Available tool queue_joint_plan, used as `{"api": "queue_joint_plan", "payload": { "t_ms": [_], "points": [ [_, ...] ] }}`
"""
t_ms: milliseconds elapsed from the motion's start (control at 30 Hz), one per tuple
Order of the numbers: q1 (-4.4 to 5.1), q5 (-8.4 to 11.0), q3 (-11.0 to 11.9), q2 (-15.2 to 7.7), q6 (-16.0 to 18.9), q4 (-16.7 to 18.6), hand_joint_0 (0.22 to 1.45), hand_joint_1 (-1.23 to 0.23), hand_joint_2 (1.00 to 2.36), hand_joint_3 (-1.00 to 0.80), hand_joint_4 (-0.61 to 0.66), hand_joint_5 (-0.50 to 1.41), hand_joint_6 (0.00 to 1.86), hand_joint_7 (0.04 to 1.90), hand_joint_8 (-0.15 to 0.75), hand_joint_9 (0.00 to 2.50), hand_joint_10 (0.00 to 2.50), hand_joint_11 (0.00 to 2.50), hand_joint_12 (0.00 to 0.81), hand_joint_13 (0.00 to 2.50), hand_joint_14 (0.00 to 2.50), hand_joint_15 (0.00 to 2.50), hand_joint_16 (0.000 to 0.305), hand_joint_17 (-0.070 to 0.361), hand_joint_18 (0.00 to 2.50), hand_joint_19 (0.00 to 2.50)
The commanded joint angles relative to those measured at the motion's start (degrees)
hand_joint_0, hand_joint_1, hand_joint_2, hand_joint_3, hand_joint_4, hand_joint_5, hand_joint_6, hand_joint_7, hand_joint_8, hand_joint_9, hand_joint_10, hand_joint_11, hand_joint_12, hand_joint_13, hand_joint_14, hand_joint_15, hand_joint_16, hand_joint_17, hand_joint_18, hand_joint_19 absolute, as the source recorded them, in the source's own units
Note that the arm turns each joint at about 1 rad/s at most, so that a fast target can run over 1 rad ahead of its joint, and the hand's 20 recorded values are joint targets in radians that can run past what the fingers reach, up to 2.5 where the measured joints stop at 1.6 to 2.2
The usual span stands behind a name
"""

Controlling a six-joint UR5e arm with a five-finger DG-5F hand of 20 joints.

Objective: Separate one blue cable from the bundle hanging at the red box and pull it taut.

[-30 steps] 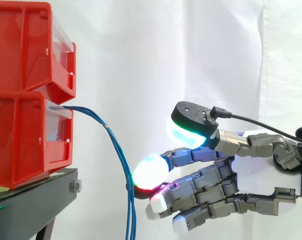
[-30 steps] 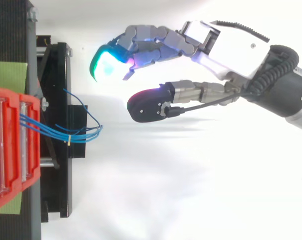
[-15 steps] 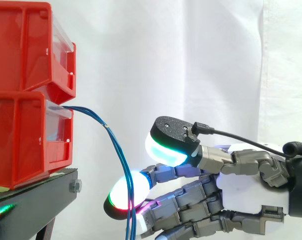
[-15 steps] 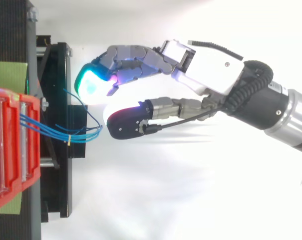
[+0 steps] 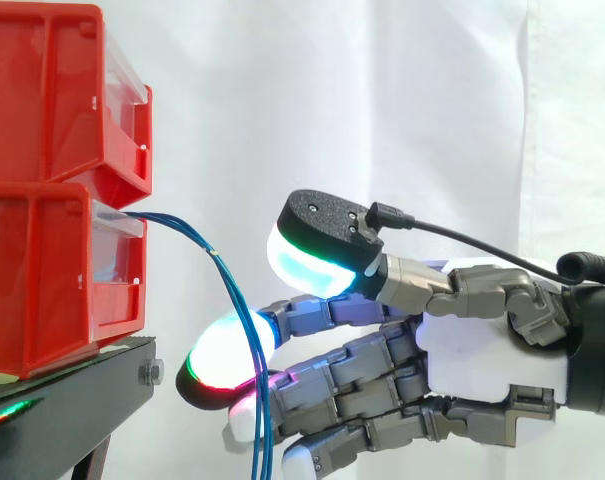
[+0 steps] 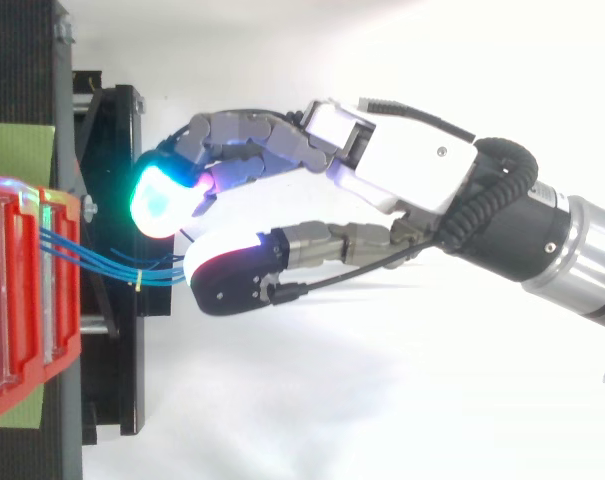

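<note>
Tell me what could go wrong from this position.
The blue cables hang tightly bunched across the open hand, so closing thumb and fingers may catch several strands, not one. A fingertip sits near the black stand; reaching further might bump it.

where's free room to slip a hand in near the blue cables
Free: above the cables, between the upper bin and the hand. Crowded: low down, where its fingers crowd the cables beside the stand.
</note>
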Motion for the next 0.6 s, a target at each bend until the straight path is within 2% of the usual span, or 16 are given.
{"api": "queue_joint_plan", "payload": {
  "t_ms": [0, 333, 567],
  "points": [
    [0.5, -0.75, 0.1, 0.0, -0.1, 0.1, 0.55, -0.5, 1.0, -0.5, 0.22, -0.17, 0.5, 1.02, 0.241, 0.67, 0.02, 0.59, 0.283, 0.4, 0.01, 0.24, 0.042, 0.094, 0.4, 0.58],
    [1.38, -0.57, 0.2, 0.0, 1.5, 0.3, 0.56, -0.51, 1.0, -0.5, 0.23, -0.16, 0.5, 1.02, 0.247, 0.72, 0.02, 0.59, 0.292, 0.48, 0.01, 0.27, 0.043, 0.097, 0.46, 0.59],
    [1.56, -0.75, 0.2, 0.0, 3.2, 1.4, 0.56, -0.51, 1.0, -0.5, 0.23, -0.16, 0.5, 1.02, 0.246, 0.73, 0.02, 0.6, 0.292, 0.49, 0.01, 0.29, 0.044, 0.098, 0.47, 0.59]
  ]
}}
